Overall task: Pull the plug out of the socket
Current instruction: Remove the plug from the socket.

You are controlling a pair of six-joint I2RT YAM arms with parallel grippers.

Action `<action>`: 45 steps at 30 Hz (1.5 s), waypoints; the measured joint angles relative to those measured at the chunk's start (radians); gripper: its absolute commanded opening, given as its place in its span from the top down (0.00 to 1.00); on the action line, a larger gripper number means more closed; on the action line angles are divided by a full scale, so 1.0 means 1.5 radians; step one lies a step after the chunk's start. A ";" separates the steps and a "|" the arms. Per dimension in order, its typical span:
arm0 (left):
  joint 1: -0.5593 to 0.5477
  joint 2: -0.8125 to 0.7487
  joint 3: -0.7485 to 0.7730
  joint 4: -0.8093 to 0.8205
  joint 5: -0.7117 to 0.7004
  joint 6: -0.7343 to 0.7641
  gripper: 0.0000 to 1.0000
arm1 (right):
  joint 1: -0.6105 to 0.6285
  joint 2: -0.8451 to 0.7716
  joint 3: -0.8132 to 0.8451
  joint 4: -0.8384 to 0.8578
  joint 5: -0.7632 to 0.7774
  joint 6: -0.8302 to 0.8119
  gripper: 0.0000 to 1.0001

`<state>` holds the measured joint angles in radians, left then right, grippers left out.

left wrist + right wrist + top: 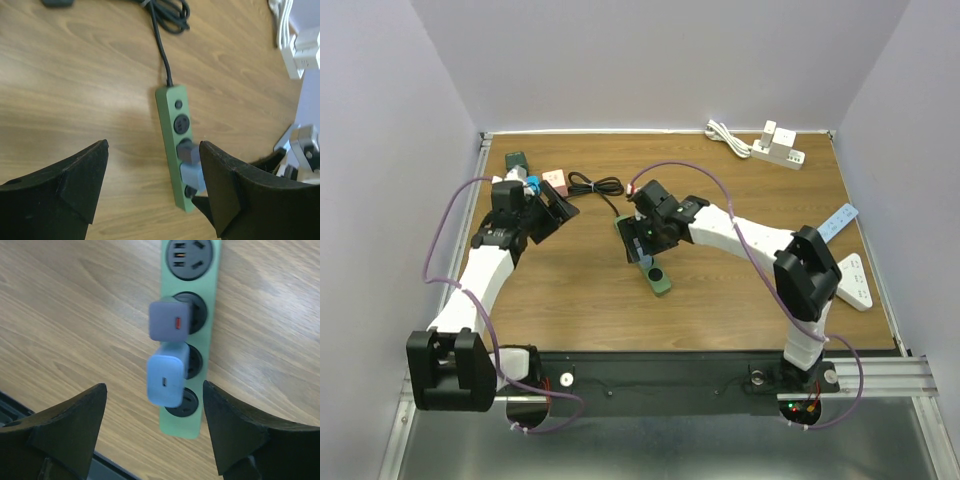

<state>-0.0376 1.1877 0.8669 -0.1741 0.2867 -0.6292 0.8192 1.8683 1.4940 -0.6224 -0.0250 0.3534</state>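
Note:
A green power strip (213, 305) lies on the wooden table, its black cord running to the back. A grey plug (170, 321) and a light blue plug (166, 374) sit in two neighbouring sockets. My right gripper (154, 386) is open and hovers just above the blue plug, its fingers either side of it and not touching. In the top view the right gripper (642, 240) is over the strip (662, 287). My left gripper (555, 210) is open and empty, to the left of the strip. The left wrist view shows the strip (167, 125) and both plugs (192, 172) from a distance.
A white power strip (778, 148) with adapters and a white cable (725, 135) lie at the back right. A light blue power strip and a white one (855, 280) lie at the right edge. A coiled black cord (595, 184), a pink box (555, 180) and a dark green item (516, 159) lie at the back left.

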 measured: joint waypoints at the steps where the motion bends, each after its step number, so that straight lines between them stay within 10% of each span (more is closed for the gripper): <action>1: -0.005 -0.006 -0.012 0.000 0.002 -0.001 0.16 | 0.006 0.009 0.006 -0.001 0.008 -0.002 0.23; 5: -0.009 -0.024 -0.051 -0.004 0.006 -0.007 0.16 | 0.020 0.040 0.021 -0.004 0.035 -0.012 0.33; 12: -0.013 -0.054 -0.063 -0.002 0.016 -0.010 0.17 | 0.022 0.069 0.021 -0.016 0.084 -0.007 1.00; 25: -0.184 0.038 -0.063 0.069 0.053 -0.033 0.21 | 0.025 -0.049 -0.142 0.001 0.227 0.128 1.00; 29: -0.257 0.112 -0.064 0.142 0.058 -0.062 0.42 | 0.018 -0.106 -0.195 -0.028 0.228 0.148 1.00; 35: -0.346 0.265 -0.039 0.230 0.078 -0.094 1.00 | 0.017 -0.167 -0.239 -0.037 0.189 0.157 0.99; 45: -0.406 0.420 0.049 0.358 0.112 -0.141 1.00 | 0.017 -0.189 -0.292 -0.011 0.167 0.164 1.00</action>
<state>-0.6460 1.8183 0.9409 0.3622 0.4553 -0.8413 0.8440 1.5845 1.0561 -0.6395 0.2260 0.5987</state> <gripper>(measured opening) 0.017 0.383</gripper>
